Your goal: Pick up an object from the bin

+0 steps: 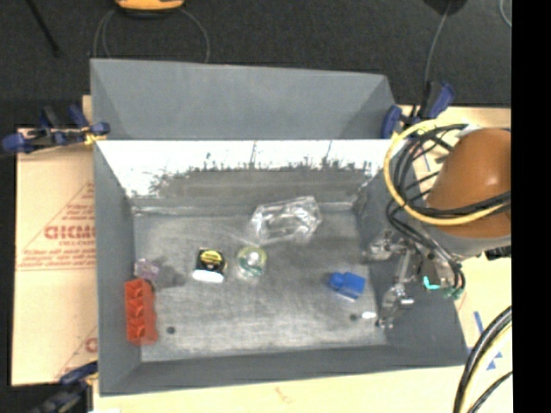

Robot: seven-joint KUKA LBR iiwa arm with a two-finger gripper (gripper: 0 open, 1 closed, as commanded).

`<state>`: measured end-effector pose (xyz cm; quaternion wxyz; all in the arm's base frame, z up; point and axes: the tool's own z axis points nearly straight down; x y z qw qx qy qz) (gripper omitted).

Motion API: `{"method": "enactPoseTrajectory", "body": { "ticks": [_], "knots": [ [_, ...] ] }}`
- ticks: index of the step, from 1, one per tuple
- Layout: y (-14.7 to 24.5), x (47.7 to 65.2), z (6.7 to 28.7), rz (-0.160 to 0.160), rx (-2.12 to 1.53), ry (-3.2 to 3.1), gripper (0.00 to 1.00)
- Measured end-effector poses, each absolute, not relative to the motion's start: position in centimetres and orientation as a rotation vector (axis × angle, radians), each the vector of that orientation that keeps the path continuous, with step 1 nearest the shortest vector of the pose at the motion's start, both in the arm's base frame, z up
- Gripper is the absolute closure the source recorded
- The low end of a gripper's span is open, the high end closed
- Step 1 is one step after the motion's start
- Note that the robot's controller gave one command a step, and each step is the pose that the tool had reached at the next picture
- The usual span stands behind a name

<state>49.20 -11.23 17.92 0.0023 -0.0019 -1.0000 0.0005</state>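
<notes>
My pincer hangs low in the bin just right of the small blue block, probably because that block lies alone, well apart from the red brick far to its left, though I cannot tell whether the pincer is released or clenched

The wrist hides the bin wall behind the gripper; a pale scrap far across from it is too blurred to name.

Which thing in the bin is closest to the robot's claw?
The small blue block, lying just left of the gripper. The red block sits far off at the left, and the other things lie in between.
</notes>
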Motion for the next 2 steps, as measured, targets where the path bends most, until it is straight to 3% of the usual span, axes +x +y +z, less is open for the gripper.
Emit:
{"method": "enactPoseTrajectory", "body": {
  "ticks": [1,2],
  "knots": [
    [-12.7,53.9,7.2,-0.002,-0.600,-3.090,0.00],
    [-11.7,53.0,10.2,-0.002,-0.677,-3.074,0.00]
  ]
}}
